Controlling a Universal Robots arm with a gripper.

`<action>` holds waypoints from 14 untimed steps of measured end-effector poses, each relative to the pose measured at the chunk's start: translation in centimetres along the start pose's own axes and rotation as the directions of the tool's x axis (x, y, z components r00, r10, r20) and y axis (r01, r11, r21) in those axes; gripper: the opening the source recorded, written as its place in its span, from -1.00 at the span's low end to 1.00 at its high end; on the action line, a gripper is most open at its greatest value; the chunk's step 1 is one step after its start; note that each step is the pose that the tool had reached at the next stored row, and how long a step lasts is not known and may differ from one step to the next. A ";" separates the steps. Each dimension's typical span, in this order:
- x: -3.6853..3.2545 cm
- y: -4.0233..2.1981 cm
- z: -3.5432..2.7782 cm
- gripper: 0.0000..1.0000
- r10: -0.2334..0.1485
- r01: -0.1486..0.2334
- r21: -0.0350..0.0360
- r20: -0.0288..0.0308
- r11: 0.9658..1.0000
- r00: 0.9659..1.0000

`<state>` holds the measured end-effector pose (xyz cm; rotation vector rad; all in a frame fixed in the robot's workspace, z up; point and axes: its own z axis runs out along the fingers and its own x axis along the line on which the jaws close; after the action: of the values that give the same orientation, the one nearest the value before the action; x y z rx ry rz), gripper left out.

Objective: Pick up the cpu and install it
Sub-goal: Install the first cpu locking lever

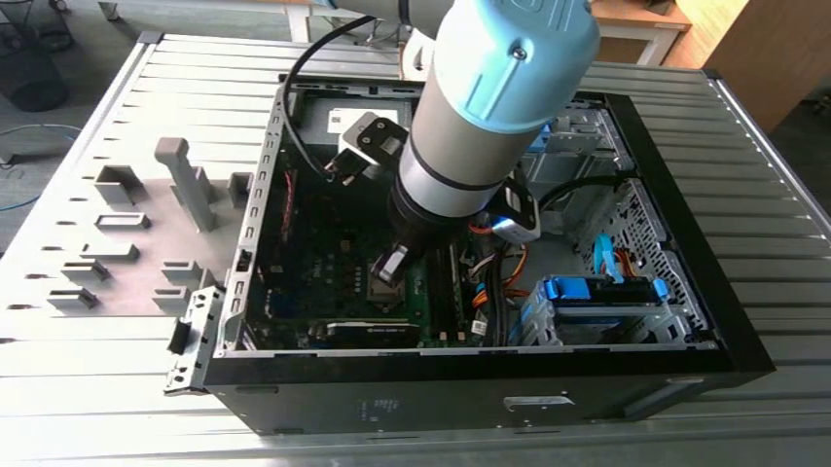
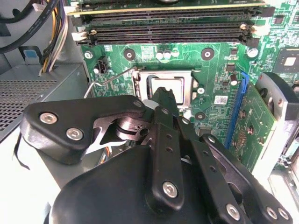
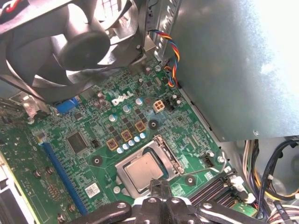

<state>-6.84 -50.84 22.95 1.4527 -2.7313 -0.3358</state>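
Holder blocks [image 1: 130, 243], matte grey, stand on the slatted table [image 1: 78, 389] at the exterior view's left, outside the case. Computer case [image 1: 727, 331] takes the centre and right of that frame. It lies on its side with the panel off and the motherboard [image 1: 311, 282] facing up.

Arm [image 1: 481, 126], a grey tube with a pale blue joint, comes down from the upper middle of the frame into the case. Gripper [image 1: 389, 265] sits low over the socket frame [image 1: 387, 292], a little left of frame centre and below it. Further toward the exterior view's right, inside the case, black cables [image 1: 585, 190] run above a blue drive bracket [image 1: 597, 290] in the lower right.

First wrist view:
- The cpu [image 3: 141, 171], a silvery-grey square, lies flat inside the socket frame [image 3: 169, 154] on the green board.
- The gripper [image 3: 160, 186] has its tip at one edge of the cpu. Whether they touch cannot be told.
- Jaws are drawn together with nothing held between them. The closed tip is narrower than the cpu.
- A fan [image 3: 79, 42] and a grey metal box [image 3: 233, 70] stand beyond the socket.

Second wrist view:
- The gripper [image 2: 164, 99] covers part of the cpu [image 2: 176, 85], and the socket frame [image 2: 140, 81] is around both.
- Memory slots [image 2: 163, 28] lie beyond the socket.
- A blue slot [image 2: 236, 107] lies beside the socket.
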 end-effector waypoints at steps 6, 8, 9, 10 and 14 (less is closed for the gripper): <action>-0.05 0.07 -0.40 -0.79 -0.001 0.001 -0.003 0.004 1.000 1.000; -0.08 0.11 -0.58 -0.79 -0.001 0.001 -0.003 0.005 1.000 1.000; -0.10 0.12 -0.63 -0.79 -0.001 0.001 -0.003 0.005 1.000 1.000; -0.11 0.14 -0.69 -0.79 -0.001 0.001 -0.003 0.005 1.000 1.000; -0.15 0.21 -1.12 -0.79 -0.001 0.001 -0.005 0.007 1.000 1.000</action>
<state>-6.78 -50.79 24.10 1.4552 -2.7332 -0.3485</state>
